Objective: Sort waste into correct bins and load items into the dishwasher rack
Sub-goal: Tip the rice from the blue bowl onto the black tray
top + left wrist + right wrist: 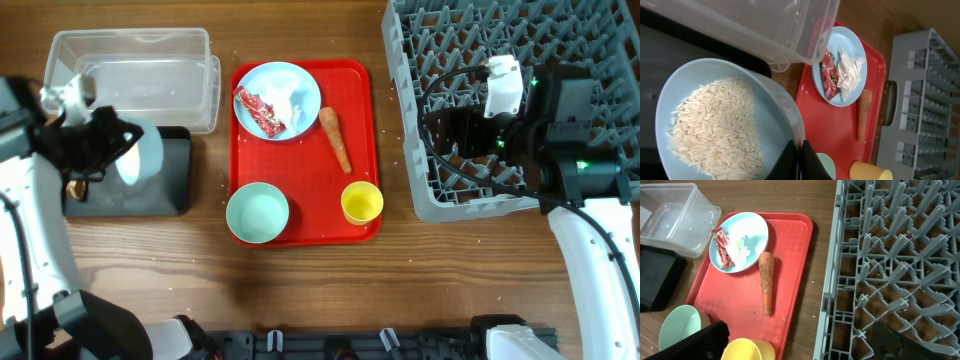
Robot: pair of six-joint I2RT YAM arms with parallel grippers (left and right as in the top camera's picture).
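With your left gripper (801,160) clamped on the bowl (772,107) rim and your right gripper (800,342) spread apart, a hasty tilt could spill rice (715,127) past the black tray (170,185).

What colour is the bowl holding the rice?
Pale blue; the bowl shows best in the left wrist view.

Robot lab tabletop: wooden table (300,290), robot arms (600,260), loose dishwasher rack (420,60), red tray (310,170).

serving tray (300,170) sits between tub (150,60) and rack (450,40); plate (265,78), carrot (335,140) on it.
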